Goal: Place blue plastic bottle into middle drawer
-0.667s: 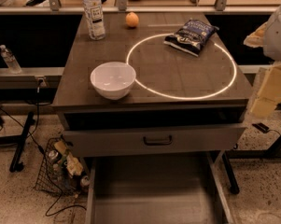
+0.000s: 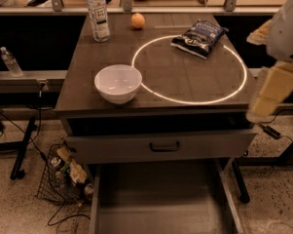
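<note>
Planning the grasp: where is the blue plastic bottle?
Camera view: the blue plastic bottle stands at the table's back-left corner, left of the orange; the end effector hangs beyond the table's right edge.

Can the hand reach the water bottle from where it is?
Probably yes. The hand hangs beside the right edge of the table; the bottle stands upright at the far left corner, and only the chip bag and orange lie low between.

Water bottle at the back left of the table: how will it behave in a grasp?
The bottle is tall, narrow and upright: likely tips if nudged high. Clear plastic probably flexes under squeeze. The gripper hangs beyond the table at its right edge.
</note>
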`<state>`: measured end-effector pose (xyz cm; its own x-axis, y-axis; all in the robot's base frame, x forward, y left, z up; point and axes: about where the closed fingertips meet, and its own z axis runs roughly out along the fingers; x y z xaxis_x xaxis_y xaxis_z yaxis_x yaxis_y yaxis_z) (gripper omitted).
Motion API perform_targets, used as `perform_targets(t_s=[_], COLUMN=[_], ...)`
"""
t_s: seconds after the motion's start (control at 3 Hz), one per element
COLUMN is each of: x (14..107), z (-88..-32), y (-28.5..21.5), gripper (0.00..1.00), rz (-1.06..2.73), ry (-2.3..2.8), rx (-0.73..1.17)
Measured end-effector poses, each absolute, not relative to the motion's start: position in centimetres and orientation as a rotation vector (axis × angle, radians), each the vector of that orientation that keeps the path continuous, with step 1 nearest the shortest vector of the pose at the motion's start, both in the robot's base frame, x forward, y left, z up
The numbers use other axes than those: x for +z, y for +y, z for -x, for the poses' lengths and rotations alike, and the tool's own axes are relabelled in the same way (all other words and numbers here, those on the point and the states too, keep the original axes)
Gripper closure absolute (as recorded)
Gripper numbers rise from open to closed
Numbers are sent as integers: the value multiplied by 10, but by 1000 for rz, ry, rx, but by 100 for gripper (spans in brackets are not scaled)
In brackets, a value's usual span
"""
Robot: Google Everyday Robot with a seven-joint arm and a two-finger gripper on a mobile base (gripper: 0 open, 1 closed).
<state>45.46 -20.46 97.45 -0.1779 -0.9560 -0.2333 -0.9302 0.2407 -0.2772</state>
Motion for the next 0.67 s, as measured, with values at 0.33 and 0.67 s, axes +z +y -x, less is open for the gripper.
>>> perform_targets(t_s=[0.33, 0.67], x=[968, 973], z=[-503, -572], y=[-183, -144], gripper=[0, 0], rz=[1732, 1729], ry=[2066, 1924], rx=[-101, -116])
